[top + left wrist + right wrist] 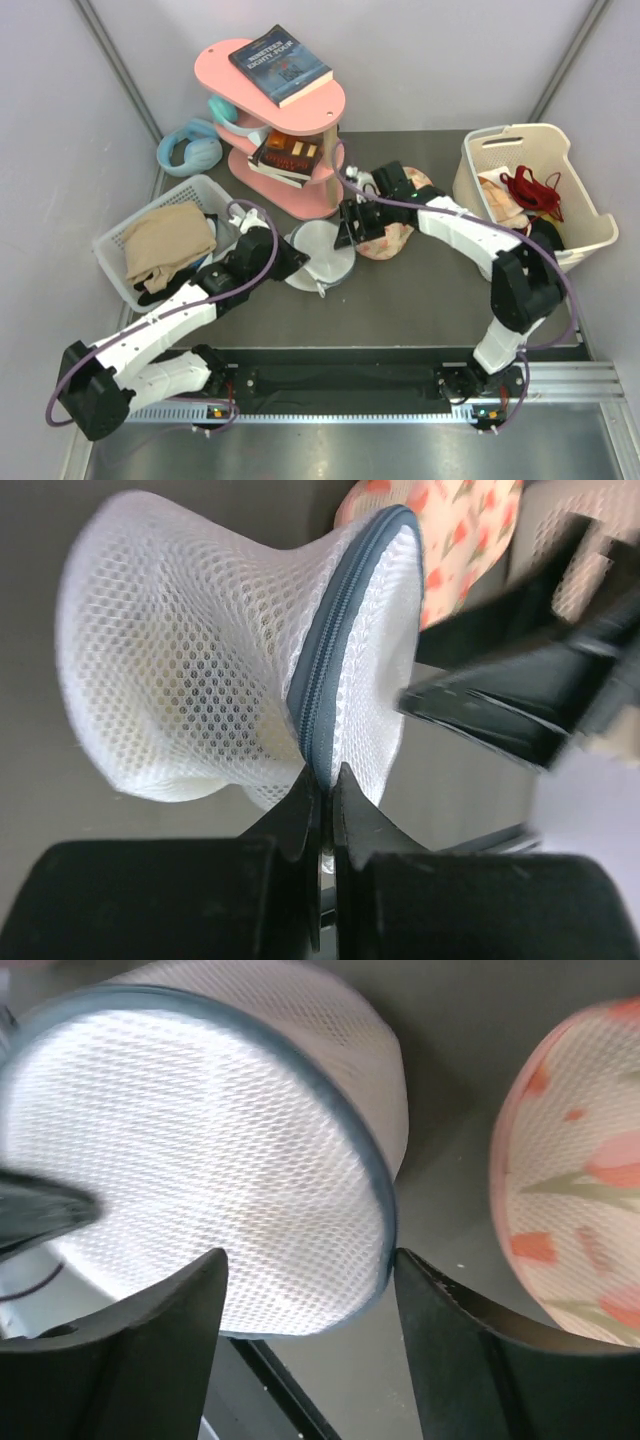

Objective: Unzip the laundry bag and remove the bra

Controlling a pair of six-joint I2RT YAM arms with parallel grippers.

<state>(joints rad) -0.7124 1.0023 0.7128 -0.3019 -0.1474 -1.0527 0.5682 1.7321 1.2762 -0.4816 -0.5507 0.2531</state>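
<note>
The laundry bag [322, 256], a round white mesh drum with a grey-blue zip rim, is held up above mid-table, pinched and pulled out of shape in the left wrist view [190, 670]. My left gripper [296, 262] is shut on the bag's zip rim [326, 780]. My right gripper [346, 236] is open, its jaws straddling the bag's rim edge [310, 1270] over the bag's flat face [200, 1150]. The bra is hidden; only a faint yellowish tint shows through the mesh [215, 725].
A peach floral fabric piece [388, 238] lies right of the bag, by my right gripper [580, 1180]. A pink shelf [290, 120] with books stands behind. A white basket [150, 250] of tan cloth sits left; a cream basket [590, 215] with a red garment sits right.
</note>
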